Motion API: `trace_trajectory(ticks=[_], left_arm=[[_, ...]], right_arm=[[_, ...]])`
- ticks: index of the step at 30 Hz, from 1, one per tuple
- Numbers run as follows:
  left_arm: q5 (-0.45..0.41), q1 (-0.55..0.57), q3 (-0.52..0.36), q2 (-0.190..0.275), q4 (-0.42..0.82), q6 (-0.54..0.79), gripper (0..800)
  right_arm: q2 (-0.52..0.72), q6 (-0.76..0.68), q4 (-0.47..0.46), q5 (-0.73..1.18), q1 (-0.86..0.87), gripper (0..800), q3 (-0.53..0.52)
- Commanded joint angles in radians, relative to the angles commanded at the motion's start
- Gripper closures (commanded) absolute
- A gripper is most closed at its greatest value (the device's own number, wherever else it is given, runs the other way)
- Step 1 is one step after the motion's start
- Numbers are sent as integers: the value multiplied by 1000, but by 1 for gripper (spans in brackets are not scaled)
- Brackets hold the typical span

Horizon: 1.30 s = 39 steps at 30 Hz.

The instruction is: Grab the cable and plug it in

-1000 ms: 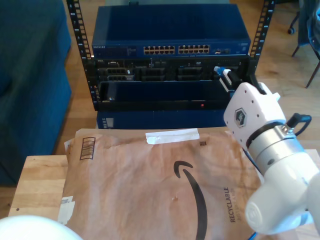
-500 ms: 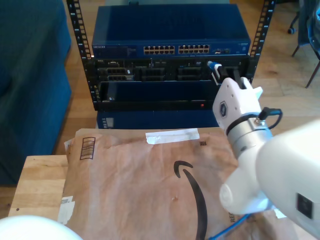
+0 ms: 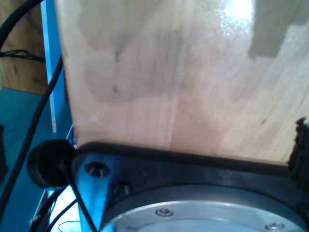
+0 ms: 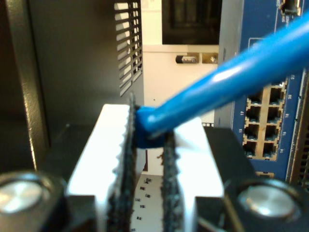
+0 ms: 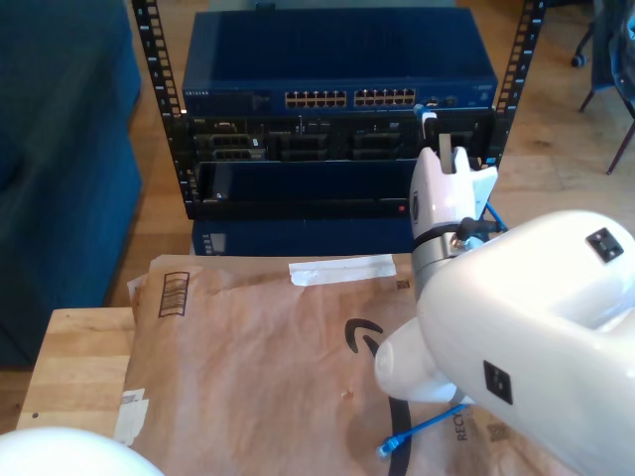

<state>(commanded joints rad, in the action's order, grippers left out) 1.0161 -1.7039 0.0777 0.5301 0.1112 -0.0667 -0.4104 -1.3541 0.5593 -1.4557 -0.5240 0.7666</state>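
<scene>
My second gripper [image 4: 147,125] is shut on the bright blue cable [image 4: 231,77], which runs out from between the toothed pads [image 4: 126,145] past the blue switch's ports [image 4: 258,130]. In the exterior view, my second gripper [image 5: 434,121] stands upright just in front of the switch [image 5: 337,59], near the end of the port row [image 5: 347,98] toward the exterior view's right. The cable's loose plug end [image 5: 392,446] lies on the brown paper envelope [image 5: 268,357]. The first wrist view looks down on a wooden tabletop [image 3: 183,72].
A black server unit [image 5: 298,144] sits in the rack under the switch. The envelope covers most of the wooden table [image 5: 79,367]. A blue couch [image 5: 60,149] fills the exterior view's left. A white arm dome [image 5: 60,451] shows at the lower left of the exterior view. Black cables [image 3: 29,121] hang beside the tabletop.
My second arm has swung toward the exterior view's left and closer to the switch's port row, still gripping the cable. The cable's loose end now lies in sight on the envelope.
</scene>
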Motion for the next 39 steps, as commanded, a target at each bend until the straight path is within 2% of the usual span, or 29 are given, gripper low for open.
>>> trace_trajectory(ticks=[9, 16, 21, 39], left_arm=[[0, 0, 0, 0, 0, 0, 0], [0, 0, 0, 0, 0, 0, 0], [0, 0, 0, 0, 0, 0, 0], [0, 0, 0, 0, 0, 0, 0]], right_arm=[[-123, 69, 87, 21, -17, 800, 181], [-180, 115, 189, 11, -23, 800, 227], [-221, 115, 222, 11, -29, 800, 273], [-370, 106, 229, 21, -18, 800, 468]])
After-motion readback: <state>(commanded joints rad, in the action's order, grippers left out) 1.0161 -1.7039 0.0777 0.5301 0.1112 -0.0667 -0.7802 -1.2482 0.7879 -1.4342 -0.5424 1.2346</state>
